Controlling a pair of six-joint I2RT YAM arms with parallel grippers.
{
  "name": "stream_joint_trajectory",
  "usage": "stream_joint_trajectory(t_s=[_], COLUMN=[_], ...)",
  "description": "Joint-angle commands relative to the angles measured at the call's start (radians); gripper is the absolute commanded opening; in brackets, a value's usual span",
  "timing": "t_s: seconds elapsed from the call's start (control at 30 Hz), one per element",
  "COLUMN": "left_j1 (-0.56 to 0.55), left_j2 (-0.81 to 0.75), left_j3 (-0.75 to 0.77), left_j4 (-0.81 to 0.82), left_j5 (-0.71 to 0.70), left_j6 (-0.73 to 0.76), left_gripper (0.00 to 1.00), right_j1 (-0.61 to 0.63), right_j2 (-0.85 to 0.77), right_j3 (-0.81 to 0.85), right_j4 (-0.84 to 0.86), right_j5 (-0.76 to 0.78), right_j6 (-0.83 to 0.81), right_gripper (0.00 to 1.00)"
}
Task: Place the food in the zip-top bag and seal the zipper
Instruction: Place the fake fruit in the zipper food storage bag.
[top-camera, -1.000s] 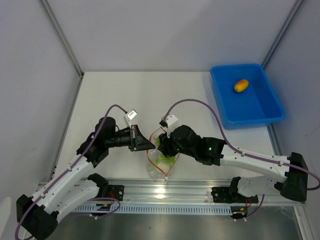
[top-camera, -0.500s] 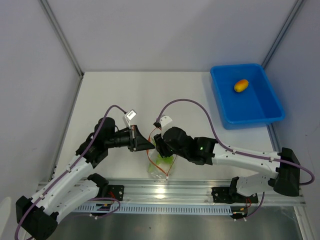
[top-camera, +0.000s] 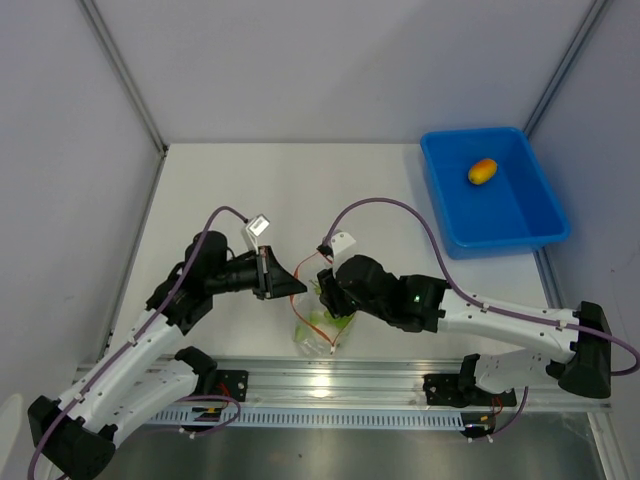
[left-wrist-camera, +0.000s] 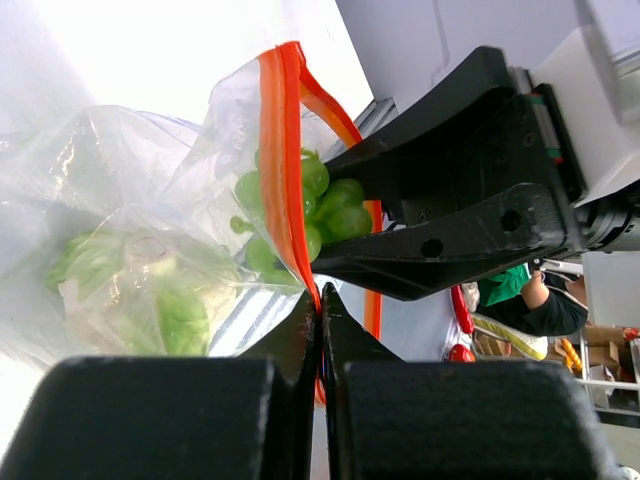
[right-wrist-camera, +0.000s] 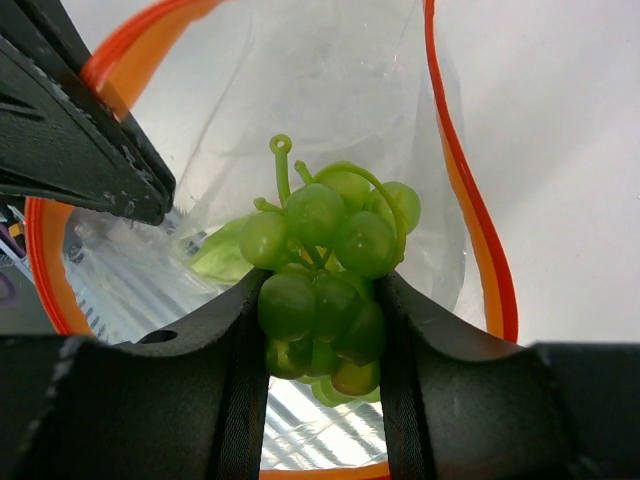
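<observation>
Working from the near edge of the surface (top-camera: 300, 190), we find the zip-top bag (top-camera: 312, 338) just beyond the rail, between the two arms. Its clear body slumps towards us and its mouth is lifted. The left gripper (left-wrist-camera: 320, 300) is pinched fully closed on the zipper (left-wrist-camera: 275, 150), holding one lip of the mouth up. The right gripper (right-wrist-camera: 322, 330) clamps the bumpy green cluster (right-wrist-camera: 325, 250), jaws partway closed around it, right in the bag's mouth. Pale green leaves, which we take for the cauliflower (left-wrist-camera: 110, 275), lie low in the bag.

The step in hand, as we judge it, is dropping the cluster inside. To do it well, we would carry the cluster past the orange-red loop before letting go, so it does not lodge across the strip. The left pinch should hold taut so the mouth does not fold. The right gripper should then back straight out, so no finger snags the lip.

The cluster's long axis runs along the right fingers, its looped stem leading into the bag. The zipper loop forms a narrow oval running roughly near to far, opening towards the right gripper.

Farthest off, the orange-yellow fruit (top-camera: 482, 171) lies in the blue tray (top-camera: 520, 225) at the far right, well apart from the bag and not yet packed.
</observation>
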Motion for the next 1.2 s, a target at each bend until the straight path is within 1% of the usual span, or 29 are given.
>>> stream_joint_trajectory(t_s=[0.0,0.27,0.33,0.37,0.47,0.5,0.57,0.7,0.73,0.8,0.9,0.93,0.97,1.07,1.17], left_j1=[0.01,0.01,0.01,0.01,0.01,0.01,0.01,0.01,0.011,0.01,0.01,0.01,0.01,0.01,0.01], left_j2=[-0.004,0.013,0.017,0.019,0.013,0.011,0.007,0.0,-0.003,-0.004,-0.009,-0.009,-0.009,-0.007,-0.006], left_j3=[0.064,0.085,0.084,0.082,0.062,0.055,0.053,0.055,0.052,0.05,0.042,0.041,0.038,0.032,0.032], left_j4=[-0.004,0.006,0.016,0.023,0.049,0.049,0.048,0.046,0.045,0.042,0.043,0.046,0.049,0.054,0.055], left_j5=[-0.015,0.011,0.028,0.033,0.047,0.047,0.044,0.045,0.044,0.042,0.039,0.039,0.041,0.044,0.044], left_j6=[0.036,0.034,0.028,0.022,-0.003,-0.003,-0.004,-0.006,-0.006,-0.004,-0.006,-0.007,-0.012,-0.015,-0.013], left_gripper=[0.01,0.01,0.01,0.01,0.01,0.0,0.01,0.01,0.0,0.01,0.01,0.01,0.01,0.01,0.01], right_j1=[0.007,0.01,0.01,0.009,0.009,0.009,0.007,-0.001,-0.002,-0.01,-0.011,-0.011,-0.011,-0.01,-0.008], right_j2=[-0.031,0.033,0.049,0.061,0.091,0.102,0.128,0.162,0.167,0.174,0.173,0.174,0.173,0.17,0.153], right_j3=[0.006,0.009,0.007,0.007,0.021,0.033,0.047,0.069,0.069,0.067,0.063,0.063,0.064,0.066,0.061], right_j4=[0.0,0.018,0.032,0.052,0.087,0.093,0.099,0.107,0.112,0.113,0.116,0.116,0.115,0.102,0.101], right_j5=[-0.017,-0.035,-0.025,-0.008,0.024,0.034,0.06,0.086,0.087,0.095,0.1,0.1,0.098,0.103,0.106], right_j6=[0.028,0.045,0.048,0.049,0.048,0.048,0.052,0.059,0.062,0.074,0.082,0.08,0.08,0.079,0.077], right_gripper=[0.24,0.25,0.27,0.3,0.32,0.33,0.38,0.41,0.44,0.47,0.57,0.67,0.71,0.78,0.81])
